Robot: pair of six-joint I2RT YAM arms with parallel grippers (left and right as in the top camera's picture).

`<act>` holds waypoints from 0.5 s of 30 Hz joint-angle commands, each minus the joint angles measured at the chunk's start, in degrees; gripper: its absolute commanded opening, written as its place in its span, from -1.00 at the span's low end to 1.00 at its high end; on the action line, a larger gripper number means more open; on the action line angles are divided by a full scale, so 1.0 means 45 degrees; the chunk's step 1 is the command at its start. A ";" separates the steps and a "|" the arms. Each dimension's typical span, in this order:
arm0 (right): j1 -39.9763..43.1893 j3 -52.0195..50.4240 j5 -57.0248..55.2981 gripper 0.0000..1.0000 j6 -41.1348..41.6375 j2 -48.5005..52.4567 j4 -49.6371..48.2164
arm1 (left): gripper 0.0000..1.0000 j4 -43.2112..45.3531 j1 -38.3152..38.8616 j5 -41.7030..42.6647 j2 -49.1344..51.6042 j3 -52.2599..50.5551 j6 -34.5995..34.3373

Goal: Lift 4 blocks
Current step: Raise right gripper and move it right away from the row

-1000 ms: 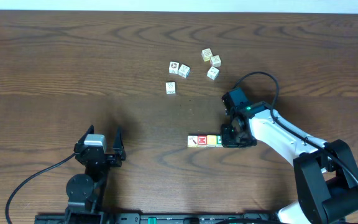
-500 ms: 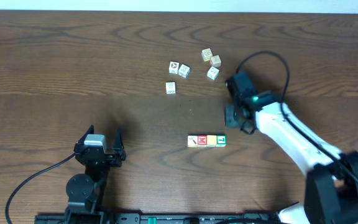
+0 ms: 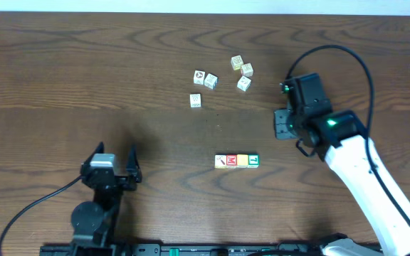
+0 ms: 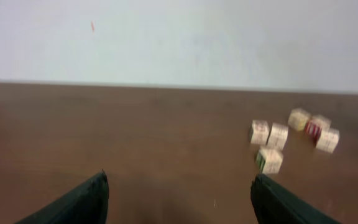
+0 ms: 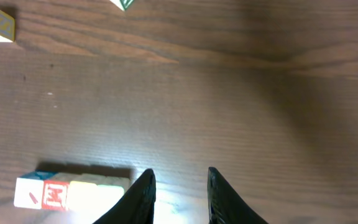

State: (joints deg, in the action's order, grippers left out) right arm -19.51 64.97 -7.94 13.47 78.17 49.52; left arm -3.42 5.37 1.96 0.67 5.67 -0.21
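- The right gripper [image 5: 179, 174] had its two dark fingers [image 5: 138, 196] parted by a narrow gap, and only bare wood showed between them; it held nothing.
- It hung above the table [image 3: 84, 71], pointing down at the wood.
- In the right wrist view, the four blocks [image 5: 73, 193] lay just to the left of the fingers, apart from them.
- From overhead, the blocks [image 3: 237, 161] sat side by side in a short straight row, each touching the next, on the near middle of the table.
- Along that row came a pale block with a dark mark [image 3: 221, 161], a red block with a white letter [image 3: 231, 161], a yellow block [image 3: 242, 161] and a green block [image 3: 253, 161].
- The right arm [image 3: 361, 163], white with a black cable looping over it, reached in from the near right corner, its end set further back than the row and to its right.
- Pale cream cubes [image 3: 211, 81] lay scattered at the far middle: a touching pair, a single one nearer the row, and a cluster of three [image 3: 243, 71] to the right.
- The left gripper [image 4: 180, 180] stood wide open and empty, well above the near left of the table, well apart from the row.
- Its camera looked across the wood to the cream cubes and a pale wall [image 4: 179, 37].
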 commanded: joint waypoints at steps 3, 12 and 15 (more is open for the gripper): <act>0.0510 0.0146 -0.0180 -0.49 -0.0447 -0.1132 0.0743 | 0.47 -0.2127 0.0024 -0.0403 -0.0063 0.3215 0.0243; 0.0539 0.0146 0.1025 -0.50 -0.0277 -0.2093 0.1821 | 0.47 -0.6771 0.0024 -0.1583 -0.0063 0.7592 0.0223; 0.0539 0.0146 0.1554 -0.69 -0.0223 -0.2098 0.2365 | 0.47 -0.6955 0.0024 -0.1579 -0.0063 0.8194 0.0175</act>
State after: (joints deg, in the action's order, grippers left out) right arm -17.52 64.99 -4.25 12.40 69.25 59.11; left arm -34.15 5.37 -4.01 0.60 39.75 0.05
